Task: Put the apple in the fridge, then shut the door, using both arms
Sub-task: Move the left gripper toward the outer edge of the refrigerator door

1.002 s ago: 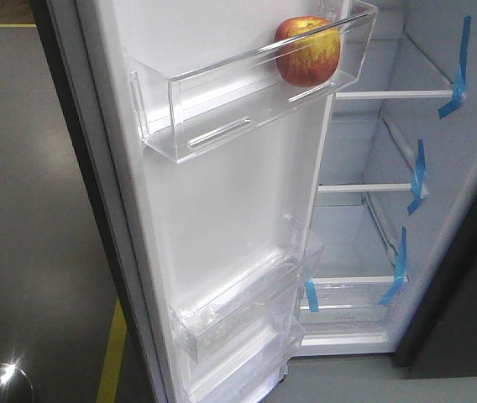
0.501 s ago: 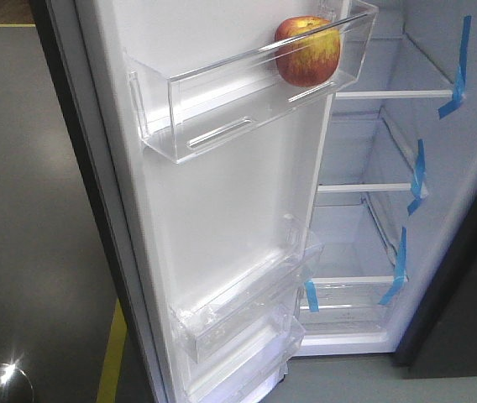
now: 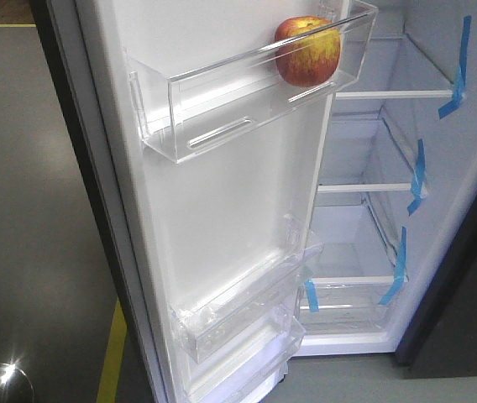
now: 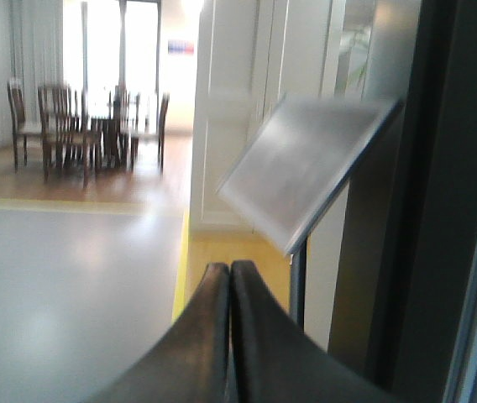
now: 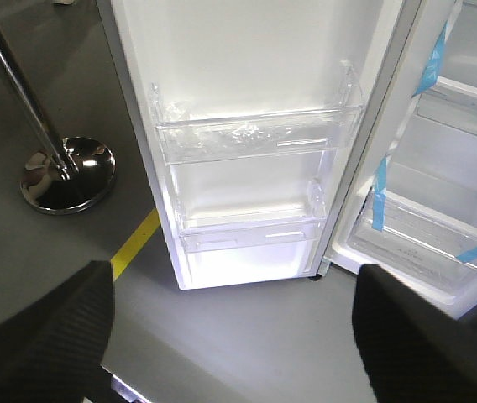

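Observation:
The red and yellow apple (image 3: 307,50) rests in the top clear bin (image 3: 222,101) of the open door (image 3: 222,218), at the bin's right end. The fridge (image 3: 440,168) stands open on the right, white inside with shelves and blue tape strips. In the left wrist view my left gripper (image 4: 229,270) is shut on nothing, close beside the door's dark outer edge (image 4: 440,193). In the right wrist view my right gripper (image 5: 234,290) is open wide above the floor, facing the door's lower bins (image 5: 259,134). Neither gripper shows in the front view.
A slanted silver pole on a round chrome base (image 5: 66,172) stands left of the door. A yellow floor line (image 5: 133,243) runs past it. A grey sign panel on a post (image 4: 306,172) is near the left gripper; chairs and a table (image 4: 87,126) stand far off.

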